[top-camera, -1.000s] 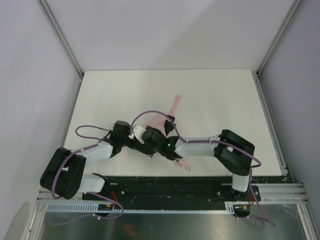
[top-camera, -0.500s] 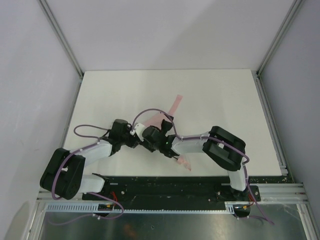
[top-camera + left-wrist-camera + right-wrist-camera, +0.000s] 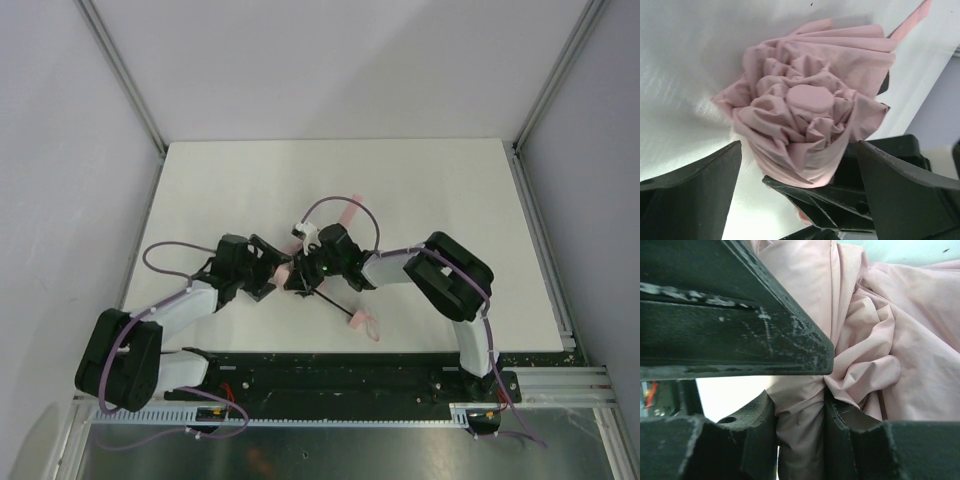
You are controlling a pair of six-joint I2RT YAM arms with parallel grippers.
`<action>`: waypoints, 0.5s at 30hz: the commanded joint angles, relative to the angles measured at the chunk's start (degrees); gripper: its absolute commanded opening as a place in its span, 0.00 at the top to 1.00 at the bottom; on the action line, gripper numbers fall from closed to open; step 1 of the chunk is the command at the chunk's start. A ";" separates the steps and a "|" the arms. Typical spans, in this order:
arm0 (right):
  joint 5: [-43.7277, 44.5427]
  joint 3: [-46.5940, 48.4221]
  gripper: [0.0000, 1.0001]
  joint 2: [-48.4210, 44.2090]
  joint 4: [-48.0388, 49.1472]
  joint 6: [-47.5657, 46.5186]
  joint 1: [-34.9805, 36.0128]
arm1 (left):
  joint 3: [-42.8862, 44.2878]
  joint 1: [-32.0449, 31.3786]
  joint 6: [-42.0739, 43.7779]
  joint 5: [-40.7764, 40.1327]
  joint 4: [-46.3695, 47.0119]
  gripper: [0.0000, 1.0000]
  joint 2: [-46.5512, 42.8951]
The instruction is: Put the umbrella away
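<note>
Left to right: my left gripper hung low over the white table, its fingers spread wide and holding nothing. Framed between them in the left wrist view sat the umbrella, seen end-on as a crumpled rosette of pale pink fabric. Its round cap faced that camera, so the tip end pointed left, toward my left gripper. The fabric came close beside one finger; whether it touched, I could not tell.

Just to the right, my right gripper met the bundle from the other side, jaws clamped on a fold of the pink fabric. The right wrist view showed that fold pinched between two dark pads.

From there the umbrella's long axis ran across the middle of the table, slanting toward the near right. The slim black shaft emerged from under my right wrist and ended in the small pink handle, which lay near the table's near edge. A pink strap stuck out on the far side of my right wrist, angling to the far right.
</note>
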 commanded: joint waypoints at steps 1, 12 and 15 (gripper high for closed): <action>-11.52 -4.35 1.00 7.69 -7.55 10.11 -0.22 | -1.94 0.41 1.85 1.21 1.29 0.01 -1.58; -20.72 -5.08 1.00 12.31 4.43 21.49 -4.98 | -8.80 -0.21 -3.49 -2.93 5.21 0.08 -0.24; -23.90 -5.14 1.00 12.84 7.18 23.92 -5.87 | -9.63 -0.81 -4.09 -5.35 5.26 0.11 -1.46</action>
